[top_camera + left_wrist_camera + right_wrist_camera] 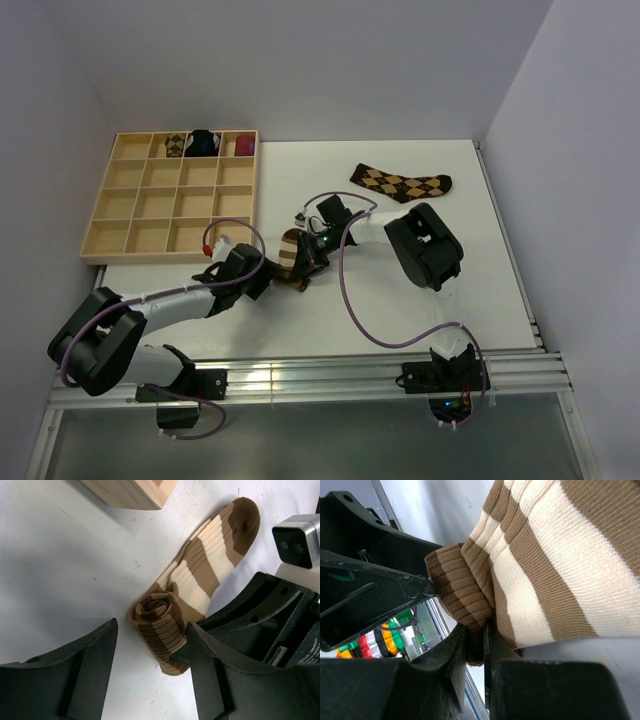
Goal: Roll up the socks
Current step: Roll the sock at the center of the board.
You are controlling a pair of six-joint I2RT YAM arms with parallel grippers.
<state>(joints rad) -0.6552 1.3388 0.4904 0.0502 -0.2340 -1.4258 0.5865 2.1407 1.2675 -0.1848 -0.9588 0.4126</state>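
The brown-and-cream striped sock (292, 252) lies mid-table, partly rolled. In the left wrist view its rolled end (159, 630) sits between the tips of my open left gripper (152, 632), and the flat part runs up-right to the brown toe (245, 520). My right gripper (475, 632) is shut on the roll's edge (455, 587), reaching in from the right (304, 266). My left gripper (268, 272) is just left of the roll. The brown-and-tan argyle sock (400, 182) lies flat at the back right. The black sock with thin white stripes is out of view.
A wooden compartment tray (140, 205) stands at the back left, its corner (135, 492) close to the sock. Its top row holds an argyle bundle (175, 146), a black-and-blue bundle (205, 143) and a maroon bundle (243, 146). Purple cables (350, 290) loop over the table.
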